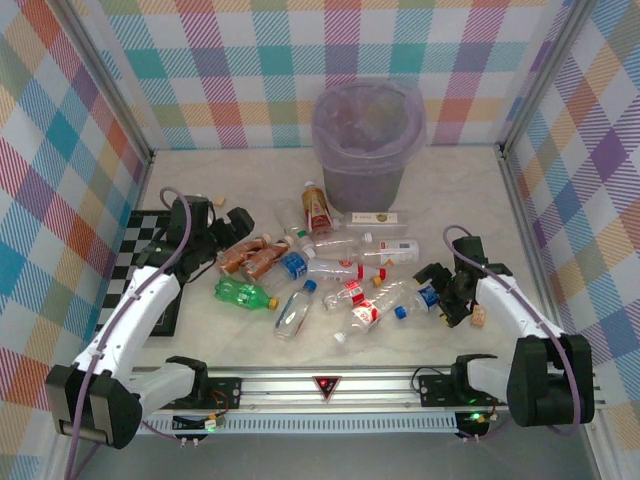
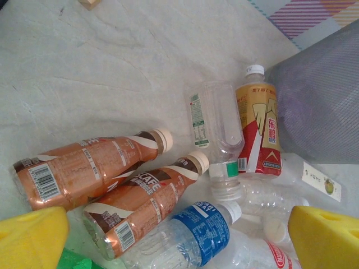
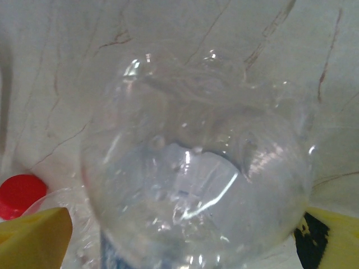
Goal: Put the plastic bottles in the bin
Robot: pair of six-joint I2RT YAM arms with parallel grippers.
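Several plastic bottles (image 1: 330, 270) lie scattered mid-table, in front of the round grey-lilac bin (image 1: 368, 140). My left gripper (image 1: 228, 215) hangs open above two brown coffee bottles (image 2: 84, 168), with nothing between its yellow fingertips (image 2: 31, 238). A blue-labelled clear bottle (image 2: 196, 235) lies below its gap, and a red-and-gold bottle (image 2: 258, 129) lies beside the bin (image 2: 320, 106). My right gripper (image 1: 443, 293) is open, low at the right end of the heap. The round base of a clear bottle (image 3: 196, 185) sits between its yellow fingertips (image 3: 33, 238), which stand close beside it without pressing on it.
A checkerboard mat (image 1: 130, 250) lies under the left arm. Small tan blocks (image 1: 478, 318) lie by the right gripper and behind the left one (image 1: 222, 201). A red cap (image 3: 19, 193) shows left of the clear bottle. Plaid walls close three sides.
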